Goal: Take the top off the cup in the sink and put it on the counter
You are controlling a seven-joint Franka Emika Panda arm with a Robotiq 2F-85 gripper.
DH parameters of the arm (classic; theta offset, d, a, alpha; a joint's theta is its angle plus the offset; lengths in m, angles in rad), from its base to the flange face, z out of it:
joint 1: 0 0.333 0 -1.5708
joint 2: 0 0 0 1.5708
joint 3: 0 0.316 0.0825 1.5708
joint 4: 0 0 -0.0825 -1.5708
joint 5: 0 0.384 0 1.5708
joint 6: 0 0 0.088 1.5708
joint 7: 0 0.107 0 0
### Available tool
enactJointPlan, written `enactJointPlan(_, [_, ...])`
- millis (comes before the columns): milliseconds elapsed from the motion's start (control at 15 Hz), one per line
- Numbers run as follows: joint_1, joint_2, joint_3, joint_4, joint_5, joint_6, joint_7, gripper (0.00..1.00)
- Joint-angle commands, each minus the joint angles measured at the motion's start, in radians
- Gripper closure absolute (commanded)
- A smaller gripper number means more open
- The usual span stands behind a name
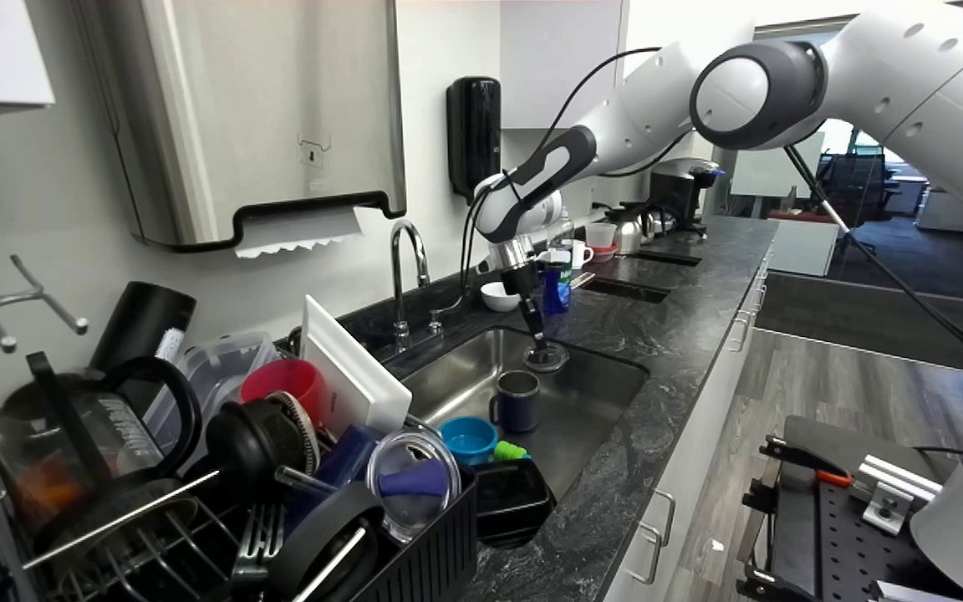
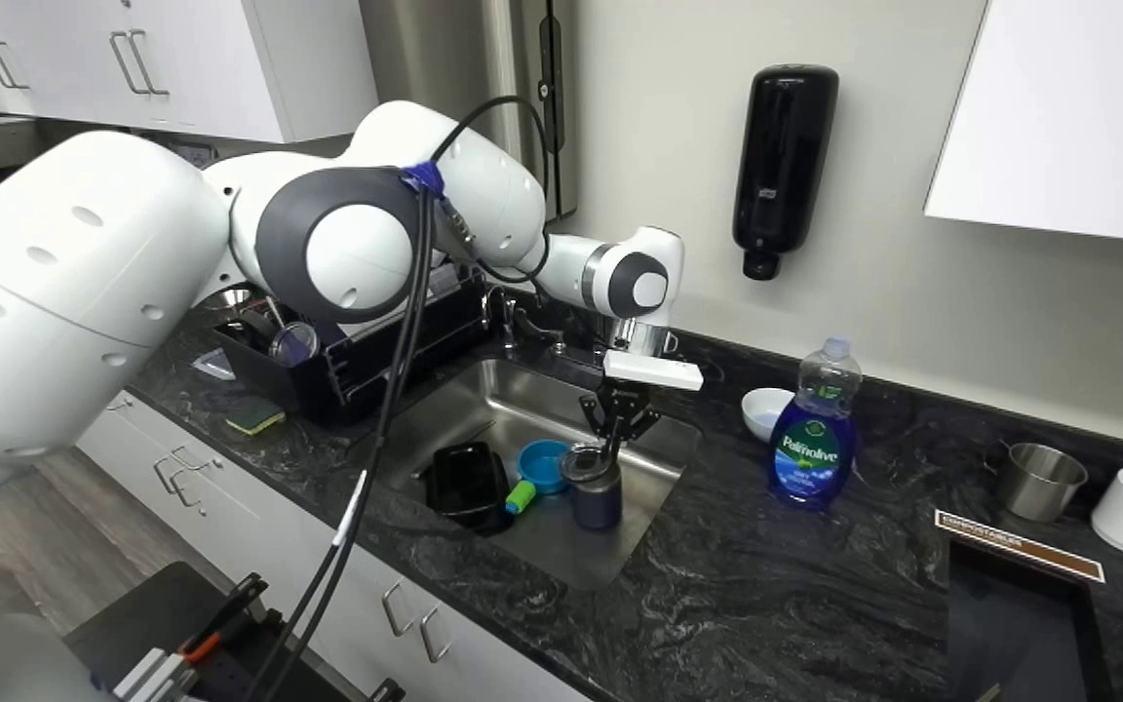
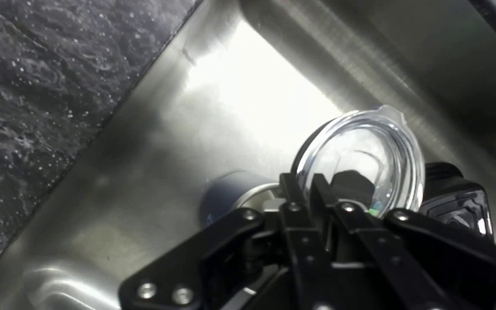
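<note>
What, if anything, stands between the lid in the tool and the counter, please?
Only the sink's edge visibly lies between the lid in the tool and the counter; whether the lid hangs higher is unclear. The soap bottle and white bowl stand nearer the wall.

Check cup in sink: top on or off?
Off: the gripper holds the top apart from the cup, whose open mouth shows in an exterior view.

The cup (image 1: 518, 410) is navy, the lid (image 3: 362, 150) clear — the counter (image 2: 795, 585) dark grey, pale-veined.
</note>
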Motion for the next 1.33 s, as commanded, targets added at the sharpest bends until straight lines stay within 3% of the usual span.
enactJointPlan(0, [-0.006, -0.109, 0.003, -0.157, -0.020, 0.066, -0.044, 0.97])
enactJointPlan(867, [-0.004, -0.273, 0.017, -0.379, 0.129, 0.032, 0.073, 0.97])
enactJointPlan(1267, [0.009, -0.334, 0.022, -0.501, 0.167, 0.084, 0.153, 0.97])
